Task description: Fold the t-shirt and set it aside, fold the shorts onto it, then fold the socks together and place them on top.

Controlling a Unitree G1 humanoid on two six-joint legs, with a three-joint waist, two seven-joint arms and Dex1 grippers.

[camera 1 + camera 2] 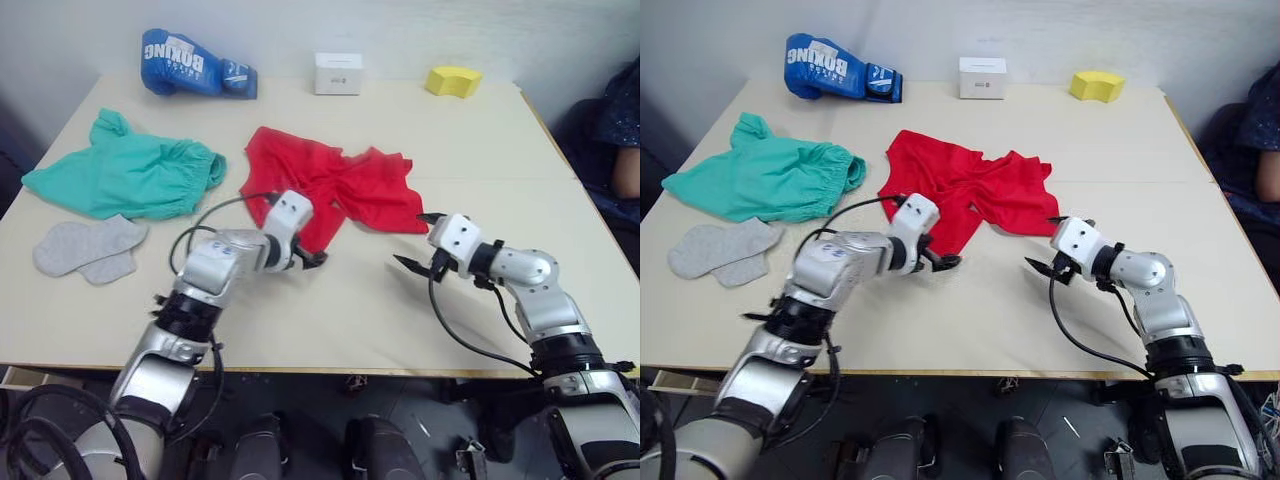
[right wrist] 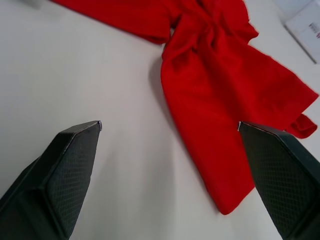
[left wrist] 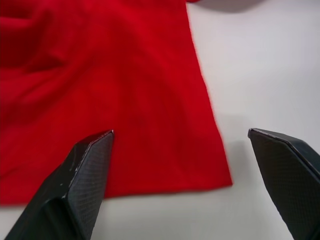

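Crumpled shirt (image 1: 335, 188) mid-table, shorts (image 1: 130, 175) and socks (image 1: 88, 247) far left. Left gripper (image 1: 308, 260) gaping over the near hem, right gripper (image 1: 422, 243) spread wide, nearby. Could easily pinch one layer only, bunching things worse.

Both arms reach forward, left pincer (image 1: 312, 259) and right pincer (image 1: 420, 243) seemingly open wide

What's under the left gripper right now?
The left gripper hovers open over the near corner of the red t-shirt, one finger above cloth, the other above bare table. Whatever lies beneath the crumpled shirt is covered.
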